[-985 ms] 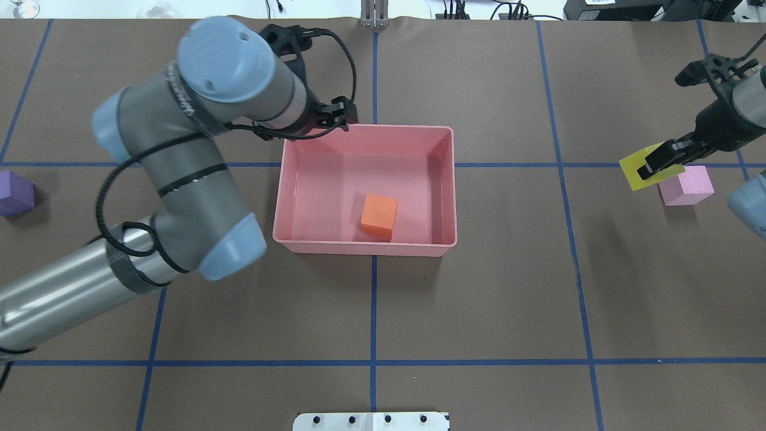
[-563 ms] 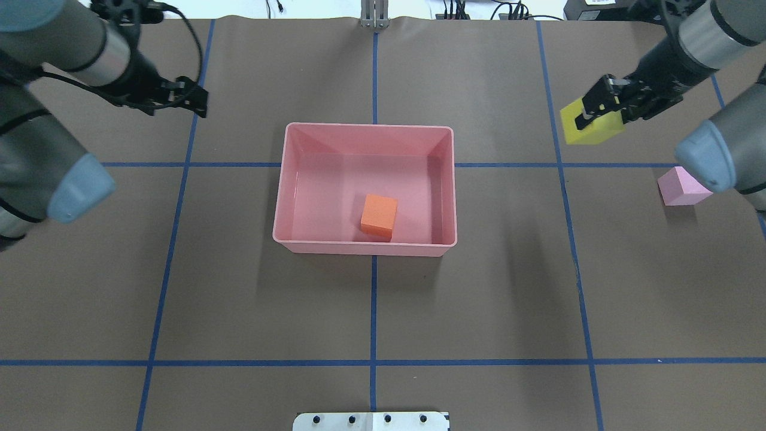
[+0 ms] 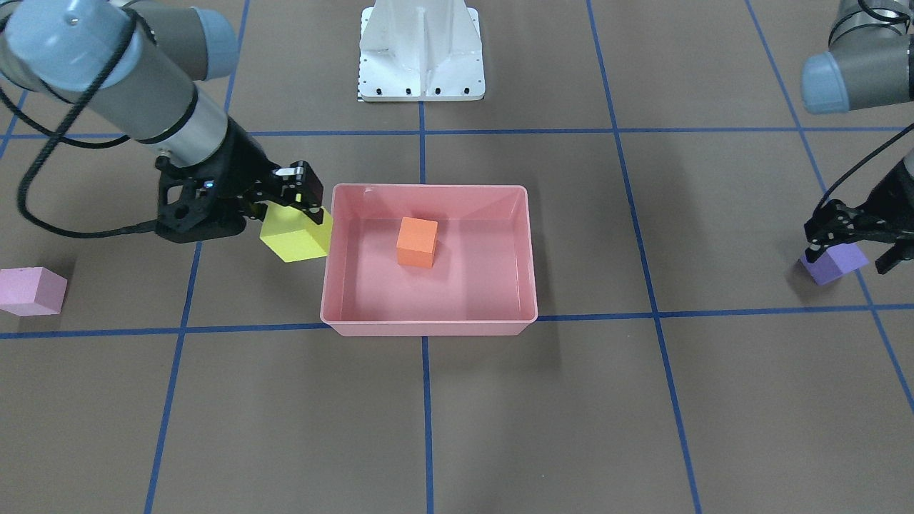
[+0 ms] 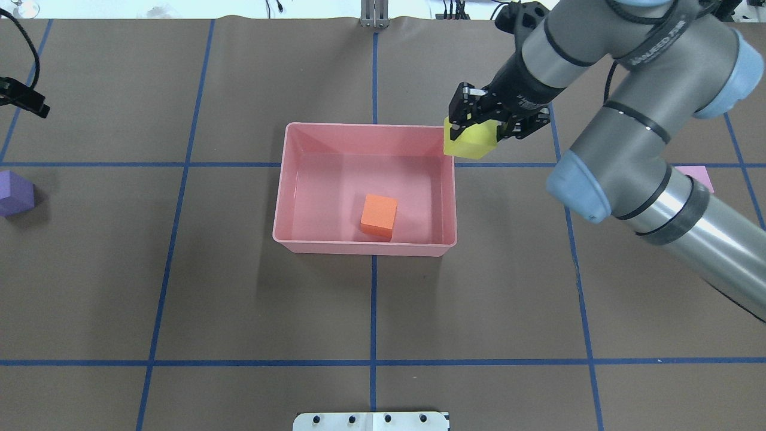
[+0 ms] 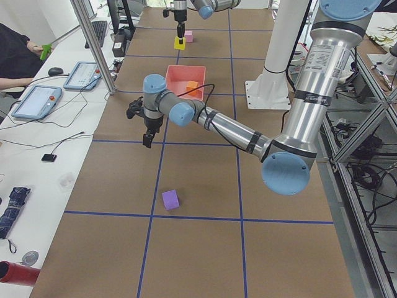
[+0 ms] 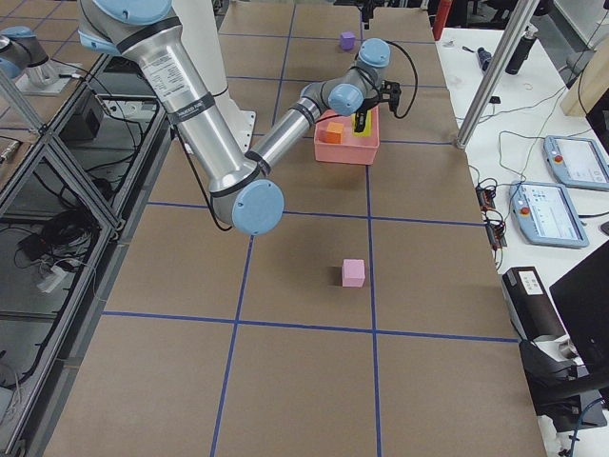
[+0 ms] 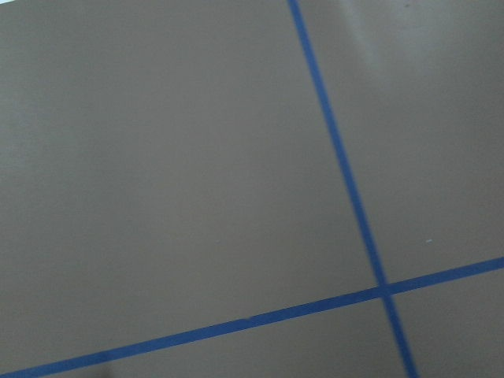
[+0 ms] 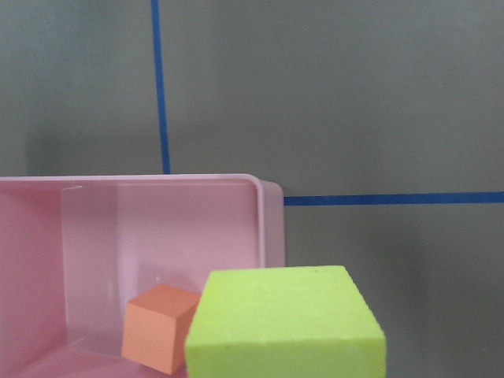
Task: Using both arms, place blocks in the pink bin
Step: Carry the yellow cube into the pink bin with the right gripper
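Well, the right gripper [image 4: 476, 127] had its fingers [image 4: 458, 117] clamped on the yellow block [image 4: 468, 142], one on either side, and that was as far apart as they stood. It held the block up off the desk [image 4: 239, 299], right at the pink bin [image 4: 335, 246], by the far corner on the robot's right. From overhead the block's edge overlapped the rim there. From across the desk it hung just outside the side wall, so it was not down inside. The wrist camera looked past the block's face to that rounded corner, and deeper in sat the orange block [image 4: 379, 215], flat on the bin's floor near the robot-side wall.

Over on the other side, the left gripper [image 3: 851, 259] hung above the desk with its fingers [image 3: 816, 251] spread wide and gripping nothing. The purple block [image 4: 15, 193] lay on the desk below and apart from it, untouched. The left wrist camera saw only brown desk and blue tape lines. And the light pink block [image 3: 30, 290] sat alone on the desk, well out on the robot's right.
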`<state>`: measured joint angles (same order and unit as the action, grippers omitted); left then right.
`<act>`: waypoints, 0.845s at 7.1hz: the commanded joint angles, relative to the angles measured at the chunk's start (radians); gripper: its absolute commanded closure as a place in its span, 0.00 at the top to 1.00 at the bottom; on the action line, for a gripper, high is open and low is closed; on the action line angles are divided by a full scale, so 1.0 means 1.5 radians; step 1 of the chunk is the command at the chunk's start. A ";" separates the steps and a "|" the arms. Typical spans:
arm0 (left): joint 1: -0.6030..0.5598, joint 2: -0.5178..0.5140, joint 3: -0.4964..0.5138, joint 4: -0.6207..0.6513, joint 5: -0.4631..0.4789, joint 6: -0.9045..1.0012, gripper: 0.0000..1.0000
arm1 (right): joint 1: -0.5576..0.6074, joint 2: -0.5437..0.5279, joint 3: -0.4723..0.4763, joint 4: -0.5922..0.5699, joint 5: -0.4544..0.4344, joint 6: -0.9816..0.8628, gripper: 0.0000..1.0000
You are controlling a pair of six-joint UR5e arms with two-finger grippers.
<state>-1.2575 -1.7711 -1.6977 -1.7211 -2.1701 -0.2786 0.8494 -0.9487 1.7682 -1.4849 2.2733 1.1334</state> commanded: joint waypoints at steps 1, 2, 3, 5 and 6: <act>-0.056 0.038 0.036 0.000 0.001 0.013 1.00 | -0.067 0.052 -0.024 0.001 -0.077 0.039 0.00; -0.056 0.044 0.041 -0.001 0.004 -0.020 1.00 | -0.082 0.097 -0.069 0.014 -0.103 0.041 0.00; -0.056 0.054 0.057 -0.021 0.006 -0.029 1.00 | -0.095 0.130 -0.128 0.054 -0.108 0.059 0.00; -0.054 0.090 0.125 -0.188 0.007 -0.133 1.00 | -0.108 0.162 -0.202 0.123 -0.144 0.074 0.00; -0.054 0.103 0.136 -0.221 0.007 -0.159 1.00 | -0.115 0.190 -0.232 0.124 -0.147 0.080 0.00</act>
<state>-1.3400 -1.6425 -1.5280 -1.9604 -2.1602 -0.4521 0.6914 -0.7115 1.4823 -1.3210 2.0709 1.2423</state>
